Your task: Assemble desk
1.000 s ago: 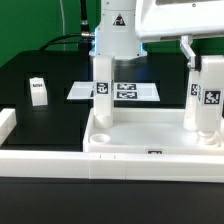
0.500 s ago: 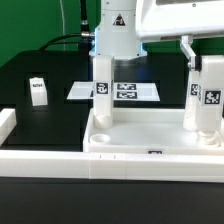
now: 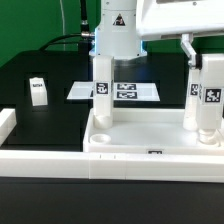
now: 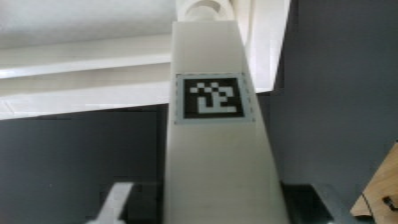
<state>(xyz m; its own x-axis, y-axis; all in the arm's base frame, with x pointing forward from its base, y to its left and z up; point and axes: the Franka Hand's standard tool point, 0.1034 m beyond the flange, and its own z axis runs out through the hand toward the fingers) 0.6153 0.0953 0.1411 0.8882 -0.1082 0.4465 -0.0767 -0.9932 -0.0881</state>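
Desk tabletop point(image 3: 150, 142), a white rimmed tray, lies at the front of the black table point(image 3: 60, 112) and holds two upright white square legs. My fingers point(image 4: 121, 203) are clamped on the gripped leg point(image 3: 205, 100), at the exterior view's right. Its black-and-white tag carries a code pattern, no readable words. The free leg point(image 3: 102, 95) stands at the tray's other end. A small white block sits apart on the table. My fingertips are cut off in the wrist view.
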